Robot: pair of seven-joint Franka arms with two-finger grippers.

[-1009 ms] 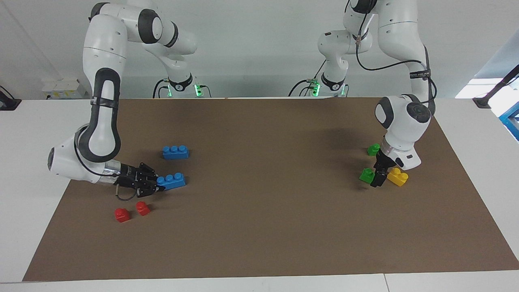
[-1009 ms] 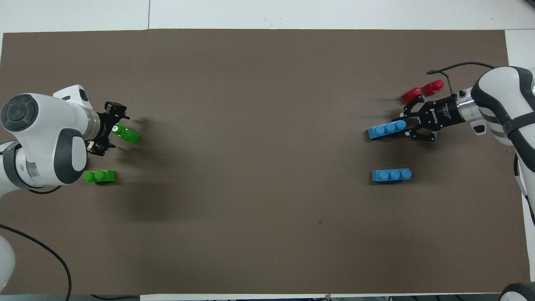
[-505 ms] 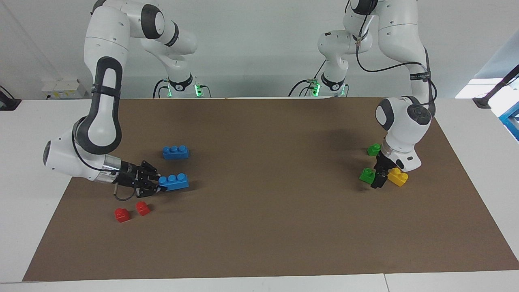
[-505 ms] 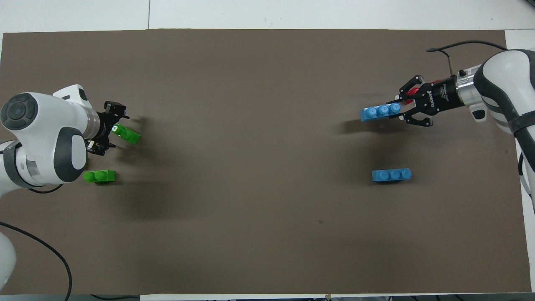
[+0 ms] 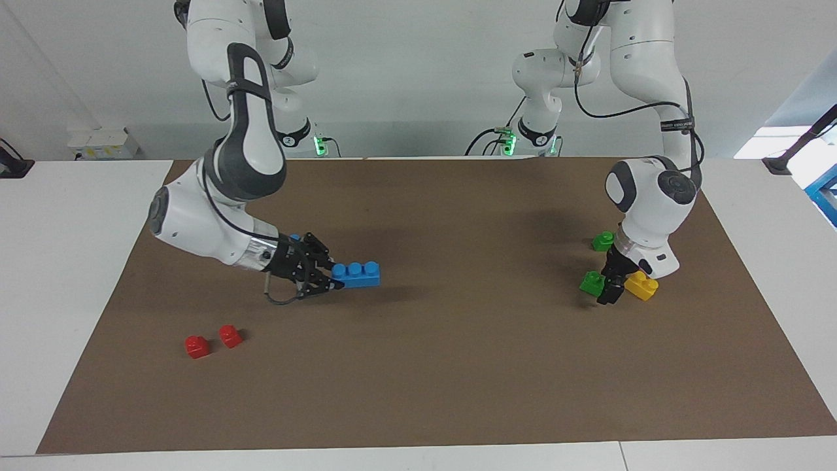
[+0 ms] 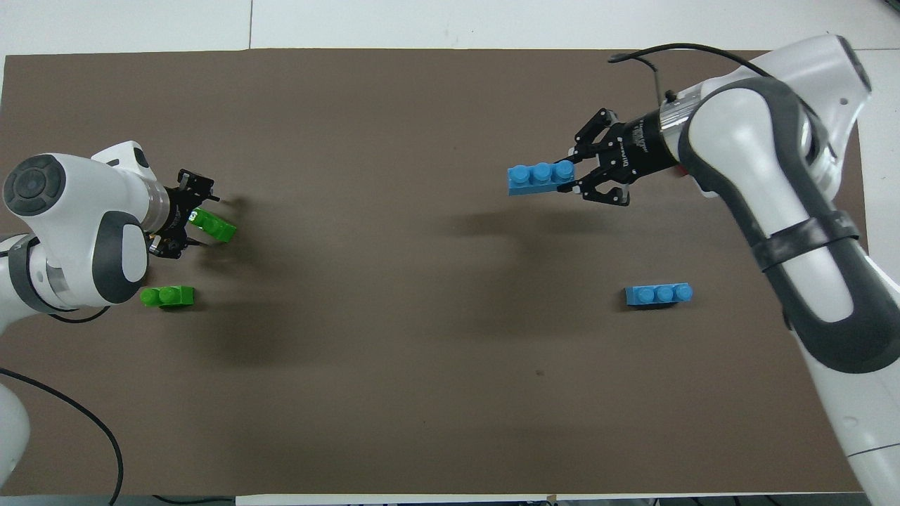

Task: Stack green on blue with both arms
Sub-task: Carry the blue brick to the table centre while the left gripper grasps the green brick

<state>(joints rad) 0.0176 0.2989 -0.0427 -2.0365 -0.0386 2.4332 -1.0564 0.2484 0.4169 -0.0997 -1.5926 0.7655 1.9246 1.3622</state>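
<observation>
Blue brick (image 5: 355,274) is off the brown mat (image 5: 458,366), green brick (image 5: 592,282) is down on it. Right arm (image 5: 216,209) reaches out low over the mat's right-arm half, wrist angled down. Left arm (image 5: 654,190) comes down steeply at the mat's left-arm end. Right gripper (image 5: 330,278) is clamped on one end of the blue brick, which is held level in the air, studs up, sticking out toward the mat's middle, its shadow on the mat below. Left gripper (image 5: 610,292) points down at the mat, right against the green brick; it is not gripping, just open around it. Second blue brick (image 6: 659,294) lies flat on the mat at the right-arm end, closer to the mat's robot-side edge, studs up, mostly hidden by the right arm in the facing view. Second green brick (image 5: 602,241) sits on the mat at the left-arm end, also closer to the robot-side edge, untouched. Yellow brick (image 5: 641,285) is on the mat just beside the left gripper, toward the mat's end edge. Two red bricks (image 5: 197,346) (image 5: 229,335) sit side by side at the mat's right-arm end, toward the edge away from the robots.
</observation>
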